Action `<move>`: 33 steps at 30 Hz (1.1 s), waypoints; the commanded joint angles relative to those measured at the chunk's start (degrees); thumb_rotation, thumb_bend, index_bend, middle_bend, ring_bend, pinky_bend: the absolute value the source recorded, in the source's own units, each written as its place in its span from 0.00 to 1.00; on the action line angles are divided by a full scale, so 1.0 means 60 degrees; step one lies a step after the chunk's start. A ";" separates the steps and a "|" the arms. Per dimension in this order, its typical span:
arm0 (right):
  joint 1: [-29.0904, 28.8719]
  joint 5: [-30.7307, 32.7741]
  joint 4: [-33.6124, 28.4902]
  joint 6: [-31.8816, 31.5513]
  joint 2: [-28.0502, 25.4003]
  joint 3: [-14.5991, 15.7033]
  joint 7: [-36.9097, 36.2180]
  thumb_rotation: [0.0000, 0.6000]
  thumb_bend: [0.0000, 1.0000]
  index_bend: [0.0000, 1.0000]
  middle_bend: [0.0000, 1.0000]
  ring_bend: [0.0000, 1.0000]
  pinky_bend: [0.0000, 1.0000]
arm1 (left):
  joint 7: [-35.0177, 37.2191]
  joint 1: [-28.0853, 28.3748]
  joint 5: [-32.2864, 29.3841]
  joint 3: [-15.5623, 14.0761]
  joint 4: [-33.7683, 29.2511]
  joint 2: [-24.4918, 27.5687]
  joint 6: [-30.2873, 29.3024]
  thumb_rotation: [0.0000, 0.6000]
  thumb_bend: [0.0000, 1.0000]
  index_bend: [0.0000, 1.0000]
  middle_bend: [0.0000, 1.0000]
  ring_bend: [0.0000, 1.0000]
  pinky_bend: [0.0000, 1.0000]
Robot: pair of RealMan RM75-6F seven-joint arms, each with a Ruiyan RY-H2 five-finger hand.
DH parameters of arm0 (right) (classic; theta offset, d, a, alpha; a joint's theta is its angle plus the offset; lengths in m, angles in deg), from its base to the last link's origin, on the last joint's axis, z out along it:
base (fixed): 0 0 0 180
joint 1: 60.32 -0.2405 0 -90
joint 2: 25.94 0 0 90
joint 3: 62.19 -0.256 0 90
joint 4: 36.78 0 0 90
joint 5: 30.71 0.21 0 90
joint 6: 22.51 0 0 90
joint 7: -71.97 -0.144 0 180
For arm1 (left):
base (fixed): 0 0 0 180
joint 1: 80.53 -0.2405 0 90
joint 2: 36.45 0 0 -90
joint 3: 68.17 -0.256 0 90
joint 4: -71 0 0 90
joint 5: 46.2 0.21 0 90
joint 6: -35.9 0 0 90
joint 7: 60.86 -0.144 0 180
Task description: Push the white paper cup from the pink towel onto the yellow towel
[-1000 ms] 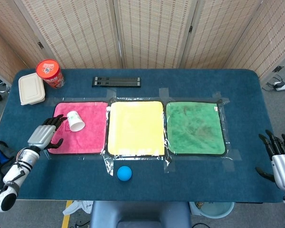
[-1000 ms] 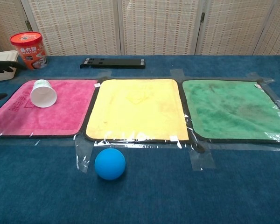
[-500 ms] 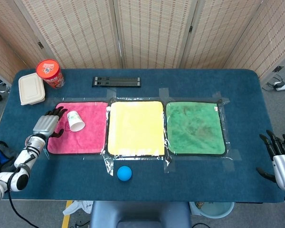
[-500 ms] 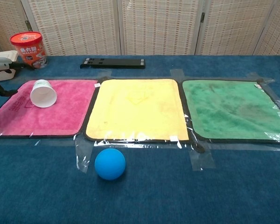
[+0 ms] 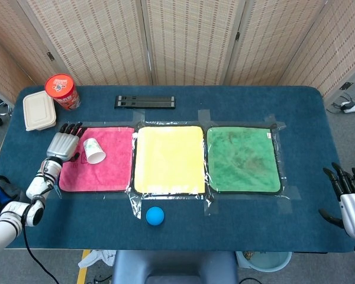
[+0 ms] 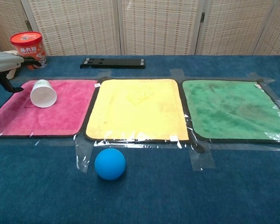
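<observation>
White paper cup [image 5: 94, 150] lies tipped on pink towel [image 5: 112, 168], just beside left robot hand [image 5: 64, 145], which is open, holding nothing. Cup's prob. light, crushable, rolls easily; push low on its side twd yellow towel [image 5: 168, 158].

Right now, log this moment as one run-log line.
left hand: open, beside cup, not touching | right hand: open, idle at table edge | white paper cup: on its side on pink towel | yellow towel: bare
</observation>
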 commanded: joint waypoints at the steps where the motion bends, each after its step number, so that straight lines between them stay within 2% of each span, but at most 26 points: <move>1: 0.0007 -0.0003 -0.0025 -0.0001 -0.0011 0.0006 0.0014 1.00 0.14 0.09 0.06 0.14 0.04 | -0.0063 0.0228 0.0353 -0.0151 0.0661 -0.0461 -0.0064 1.00 0.39 0.00 0.00 0.00 0.00; 9: 0.0012 0.0056 -0.0061 0.0042 -0.0027 -0.0002 0.0025 1.00 0.14 0.10 0.06 0.14 0.04 | -0.0516 0.0560 0.0850 -0.0445 0.2057 -0.1218 0.0068 1.00 0.39 0.00 0.00 0.00 0.00; 19: 0.0052 0.0042 -0.0147 0.0017 -0.0068 0.0023 0.0024 1.00 0.14 0.11 0.06 0.14 0.04 | -0.0147 0.0883 0.0988 -0.0401 0.3262 -0.1975 0.0454 1.00 0.39 0.00 0.00 0.00 0.00; 26: 0.0119 0.0042 -0.0100 -0.0053 -0.0082 0.0038 -0.0081 1.00 0.14 0.11 0.06 0.14 0.04 | 0.0010 0.1066 0.1131 -0.0342 0.3318 -0.2205 0.0220 1.00 0.39 0.00 0.00 0.00 0.00; 33: 0.0157 0.0014 0.0030 -0.0103 -0.0055 0.0045 -0.0262 1.00 0.14 0.11 0.06 0.14 0.04 | -0.0212 0.1256 0.1226 -0.0250 0.2641 -0.2197 -0.0096 1.00 0.39 0.00 0.00 0.00 0.00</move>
